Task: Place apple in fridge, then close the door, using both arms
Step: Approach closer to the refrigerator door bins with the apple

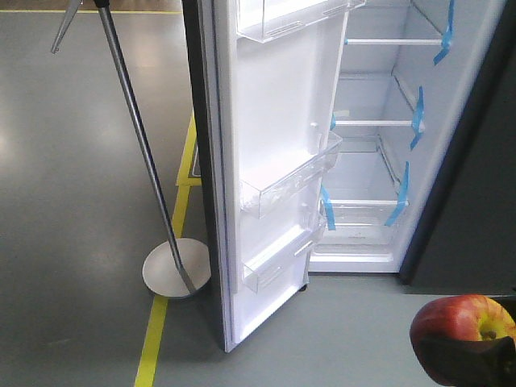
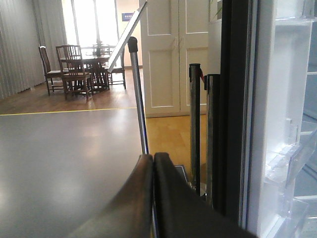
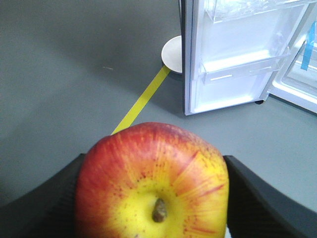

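Right now your right gripper (image 3: 154, 210) grasps the apple (image 3: 153, 173), your left gripper (image 2: 153, 166) is clenched empty, and the fridge (image 1: 379, 145) has its door (image 1: 274, 121) open.

The fridge (image 1: 367, 101) stood on the floor (image 1: 64, 201) at the far right, its door (image 1: 274, 161) swung out to its left. Three bins (image 1: 290, 181) sat one above another on the door's inner side. Inside the fridge, shelves (image 1: 375, 122) lay stacked above a drawer (image 1: 359, 211). Left of the door a pole (image 1: 137, 137) leaned, its foot on a base (image 1: 169, 270) just beside the door's lower edge. The base lay on a floor line (image 1: 157, 339) running from near to far. The apple (image 1: 459, 322) sat between the right tool's (image 3: 153, 208) fingers (image 3: 39, 208), before the fridge and well apart from it. The left tool (image 2: 152, 198) lay left of the door's edge, with the pole behind it.
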Motion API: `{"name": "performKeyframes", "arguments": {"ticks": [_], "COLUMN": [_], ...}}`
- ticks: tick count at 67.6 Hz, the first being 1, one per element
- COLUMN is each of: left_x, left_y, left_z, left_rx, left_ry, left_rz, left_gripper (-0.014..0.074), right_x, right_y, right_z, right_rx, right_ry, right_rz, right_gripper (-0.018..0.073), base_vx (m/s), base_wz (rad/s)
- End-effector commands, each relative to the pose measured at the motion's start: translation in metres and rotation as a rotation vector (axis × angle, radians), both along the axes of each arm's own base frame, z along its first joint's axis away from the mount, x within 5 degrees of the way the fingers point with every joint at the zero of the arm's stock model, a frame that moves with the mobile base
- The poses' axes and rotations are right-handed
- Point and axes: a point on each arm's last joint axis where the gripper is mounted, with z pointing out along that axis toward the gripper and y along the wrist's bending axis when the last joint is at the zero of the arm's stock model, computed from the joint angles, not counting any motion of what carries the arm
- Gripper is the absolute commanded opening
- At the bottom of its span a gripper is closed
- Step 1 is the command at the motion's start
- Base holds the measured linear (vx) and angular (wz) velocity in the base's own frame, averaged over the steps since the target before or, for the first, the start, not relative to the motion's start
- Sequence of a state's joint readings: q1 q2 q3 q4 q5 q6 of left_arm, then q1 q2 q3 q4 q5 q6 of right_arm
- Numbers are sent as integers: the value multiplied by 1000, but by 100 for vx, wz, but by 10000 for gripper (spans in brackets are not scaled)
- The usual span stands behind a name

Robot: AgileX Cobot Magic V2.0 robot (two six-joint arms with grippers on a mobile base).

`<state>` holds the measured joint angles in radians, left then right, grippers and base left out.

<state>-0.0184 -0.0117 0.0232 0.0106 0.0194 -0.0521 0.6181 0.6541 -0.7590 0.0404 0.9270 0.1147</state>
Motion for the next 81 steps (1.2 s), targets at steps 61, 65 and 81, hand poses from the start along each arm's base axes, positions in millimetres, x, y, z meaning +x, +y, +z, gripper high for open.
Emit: {"name": "performKeyframes", "arguments": {"ticks": [61,65,81], "left_x": [-3,-3,-3], "left_y": [0,0,0], "left_z": [14,14,14], "left_rx": [-17,-17,-17], "left_ry": [-108,-108,-108], "left_rz": [-4,-4,-4], "left_gripper": [-6,-6,-6], "right_x": [3,3,3], "right_y": [1,1,1], "right_z": [13,13,13], "right_rx": [46,46,46], "right_ry": [-85,-85,-85], "right_rz": [5,5,5], "right_gripper": [223,223,223], "base_vx": [14,11,9], "base_wz": [1,-1,-2]}}
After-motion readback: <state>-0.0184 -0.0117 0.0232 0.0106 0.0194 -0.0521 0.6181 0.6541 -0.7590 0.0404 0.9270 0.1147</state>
